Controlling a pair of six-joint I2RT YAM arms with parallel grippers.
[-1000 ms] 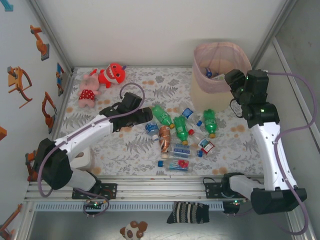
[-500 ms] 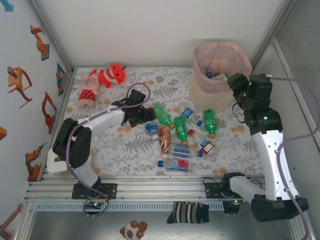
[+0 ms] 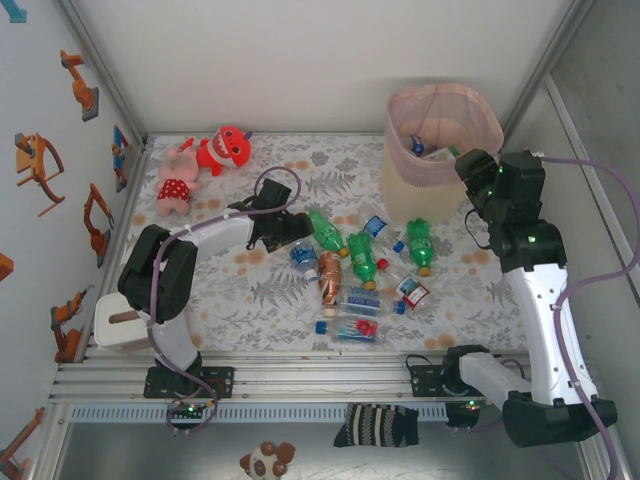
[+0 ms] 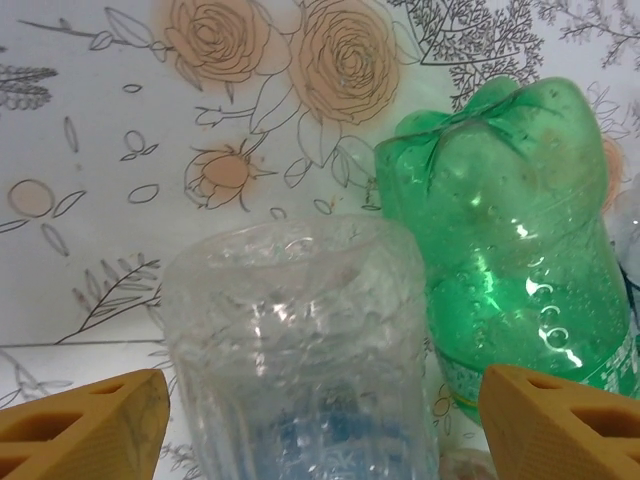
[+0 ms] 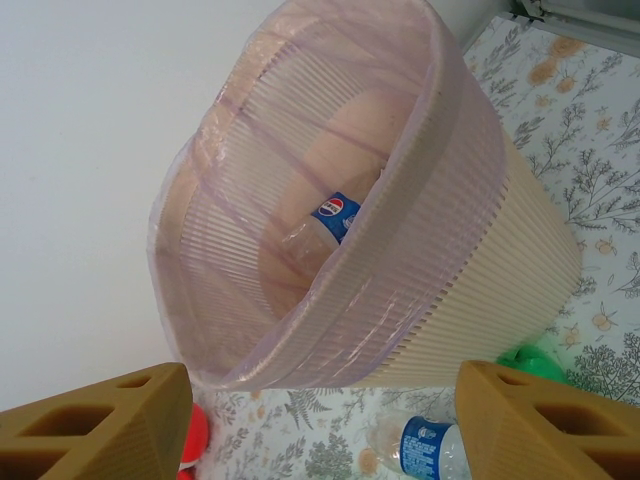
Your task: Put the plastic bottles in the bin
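Observation:
Several plastic bottles lie in the middle of the flowered mat. My left gripper (image 3: 297,238) is open at a clear bottle (image 4: 300,350), whose base bulges toward the camera between the orange fingers (image 4: 85,425). A green bottle (image 4: 510,240) lies just right of it, also seen as the green bottle (image 3: 324,232). Two more green bottles (image 3: 362,260) (image 3: 419,245) and a brown bottle (image 3: 330,275) lie nearby. My right gripper (image 5: 325,410) is open and holds nothing, beside the rim of the bin (image 5: 470,250). The bin (image 3: 440,175) holds a blue-labelled bottle (image 5: 335,218).
Red plush toy (image 3: 228,148) and pink plush toy (image 3: 176,180) sit at the back left of the mat. A white block (image 3: 122,322) stands by the left arm's base. Clear blue-labelled bottles (image 3: 362,298) (image 3: 350,327) lie toward the front. Walls close in on both sides.
The left arm has lowered its gripper to the clear and green bottles. The right gripper shifted slightly back from the bin rim, then held still.

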